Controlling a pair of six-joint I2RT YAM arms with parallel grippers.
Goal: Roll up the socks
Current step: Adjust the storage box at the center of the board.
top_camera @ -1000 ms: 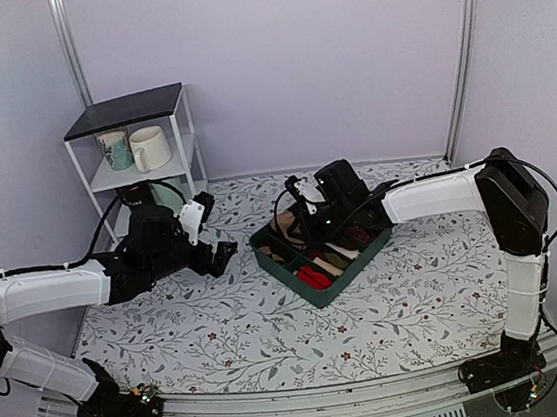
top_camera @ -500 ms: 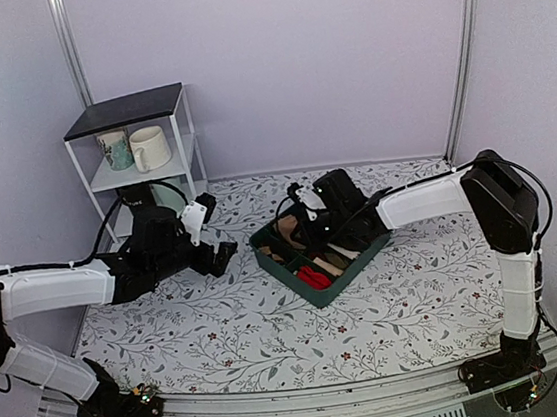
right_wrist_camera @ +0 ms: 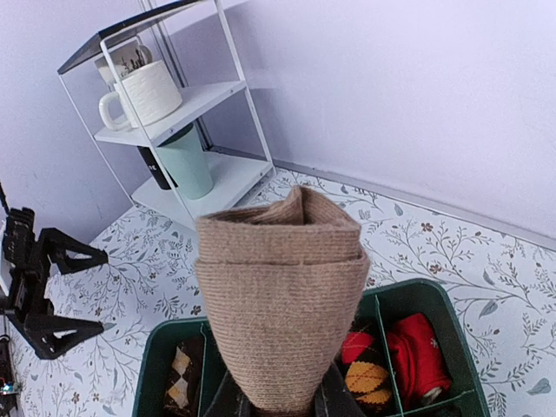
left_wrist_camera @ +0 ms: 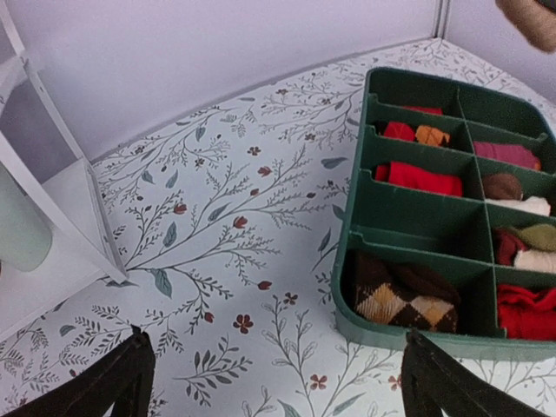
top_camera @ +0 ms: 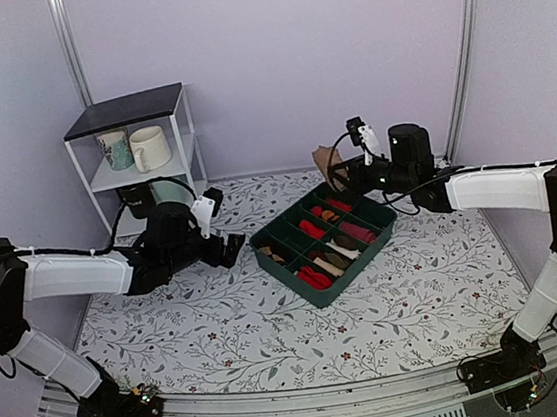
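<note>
Socks [right_wrist_camera: 278, 295]: tan-brown knit bundle, held above dark green divided tray's [top_camera: 284, 271] far corner; long axis upright in wrist view, wide end up.
Right gripper [right_wrist_camera: 276, 401]: clamped on narrow end.
Left gripper [left_wrist_camera: 276, 382]: spread wide.
Change: bundle raised out of tray.

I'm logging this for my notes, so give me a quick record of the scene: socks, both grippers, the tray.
socks: tan knit bundle, held in the air over the tray
right gripper: shut on the socks
left gripper: open, empty, beside the tray
tray: green, divided, holding rolled pairs
shelf: white, mugs on it
</note>
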